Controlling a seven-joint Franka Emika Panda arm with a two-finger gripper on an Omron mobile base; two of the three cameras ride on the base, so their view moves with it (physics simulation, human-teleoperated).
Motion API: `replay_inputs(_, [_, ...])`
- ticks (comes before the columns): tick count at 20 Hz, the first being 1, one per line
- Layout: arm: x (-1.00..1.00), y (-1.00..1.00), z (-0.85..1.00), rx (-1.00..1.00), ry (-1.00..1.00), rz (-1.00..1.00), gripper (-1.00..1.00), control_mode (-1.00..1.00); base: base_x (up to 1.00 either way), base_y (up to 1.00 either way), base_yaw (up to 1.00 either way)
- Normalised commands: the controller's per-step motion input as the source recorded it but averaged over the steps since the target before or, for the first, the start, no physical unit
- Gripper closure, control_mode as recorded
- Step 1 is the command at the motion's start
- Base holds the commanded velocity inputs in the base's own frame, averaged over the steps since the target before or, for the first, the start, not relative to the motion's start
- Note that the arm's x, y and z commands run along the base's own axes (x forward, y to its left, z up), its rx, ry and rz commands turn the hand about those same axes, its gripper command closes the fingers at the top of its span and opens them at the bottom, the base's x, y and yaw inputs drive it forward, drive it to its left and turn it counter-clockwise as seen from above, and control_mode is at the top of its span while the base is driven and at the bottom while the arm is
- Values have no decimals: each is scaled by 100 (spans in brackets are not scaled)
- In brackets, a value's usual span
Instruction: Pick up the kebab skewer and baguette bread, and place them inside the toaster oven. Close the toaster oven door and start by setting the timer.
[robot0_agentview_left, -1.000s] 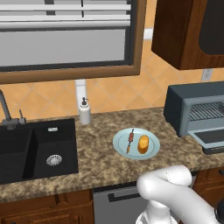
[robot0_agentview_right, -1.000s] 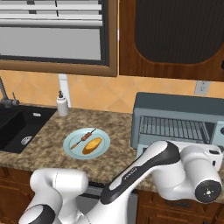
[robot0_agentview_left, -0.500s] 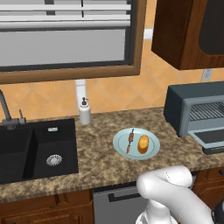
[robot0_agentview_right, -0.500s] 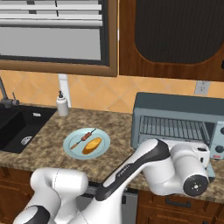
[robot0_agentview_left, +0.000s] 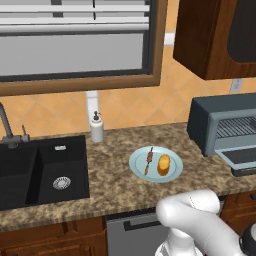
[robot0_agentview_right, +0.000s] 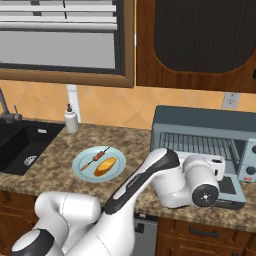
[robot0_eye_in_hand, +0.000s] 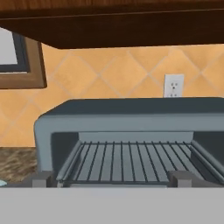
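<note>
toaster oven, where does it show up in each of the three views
Left base view: toaster oven at the right edge, door down.
Right base view: right of centre, behind the arm.
Hand view: straight ahead, wire rack showing.
Shared landmark: the wall outlet above it.

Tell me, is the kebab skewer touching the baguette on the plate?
Apart. The left base view shows a strip of plate between the kebab skewer and the baguette.

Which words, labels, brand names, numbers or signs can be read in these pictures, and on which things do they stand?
None can be read.
The toaster oven shows dials at its right side with no legible marks.
The soap bottle carries no label.
The wall socket is plain.
</note>
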Motion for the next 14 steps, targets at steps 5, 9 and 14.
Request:
replay_inputs(5, [19, 0, -3, 1, 0, 0, -100, -100, 0, 0, 0])
replay_inputs(9, [15, -2, -21, 0, 0, 0, -100, -100, 0, 0, 0])
replay_inputs(14, [3, 0, -17, -1, 11, 0, -100, -100, 0, 0, 0])
